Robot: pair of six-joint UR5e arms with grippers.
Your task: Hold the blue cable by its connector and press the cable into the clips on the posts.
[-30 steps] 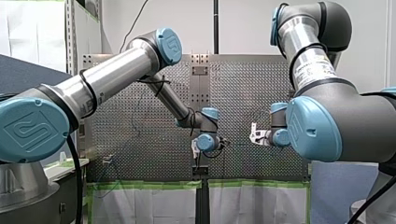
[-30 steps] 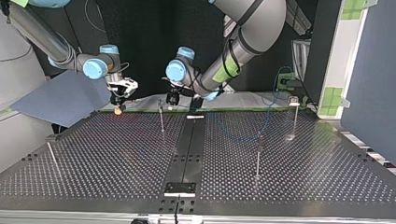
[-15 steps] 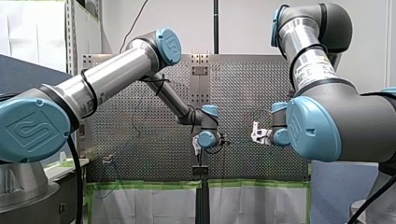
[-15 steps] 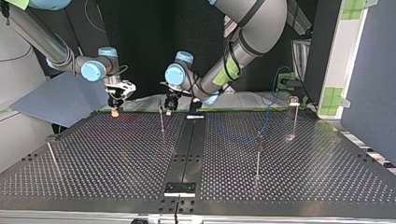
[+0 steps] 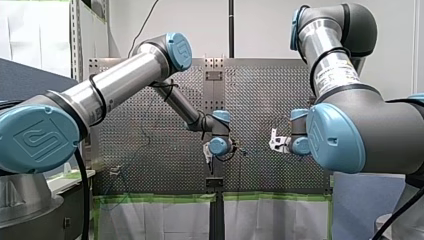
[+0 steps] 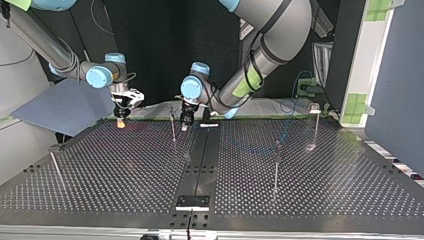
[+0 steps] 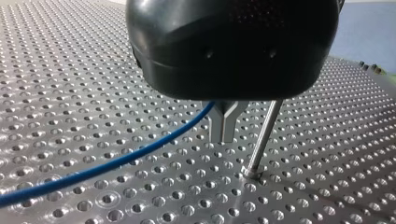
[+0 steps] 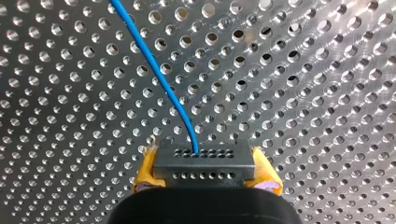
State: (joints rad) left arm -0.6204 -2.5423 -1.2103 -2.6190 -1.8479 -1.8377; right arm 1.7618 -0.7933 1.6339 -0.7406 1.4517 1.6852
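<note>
My right gripper (image 8: 206, 169) clamps the connector (image 8: 204, 157); my left gripper (image 7: 223, 125) seems pinched on the blue cable (image 7: 116, 161). Excess tension could drag it past the post (image 7: 264, 134).

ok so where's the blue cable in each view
top view: thin blue cable, faint, right half of the perforated metal table
front view: cannot make it out
left wrist view: cable trails from my left tool
right wrist view: cable enters the black rectangular connector
shared landmark: the table

Silver arm tubes (image 5: 120, 82), blue joint caps (image 5: 34, 139), black cables (image 5: 80, 180), yellow-padded right claw (image 8: 205, 164), black metal-fingered left claw (image 7: 227, 123)
</note>
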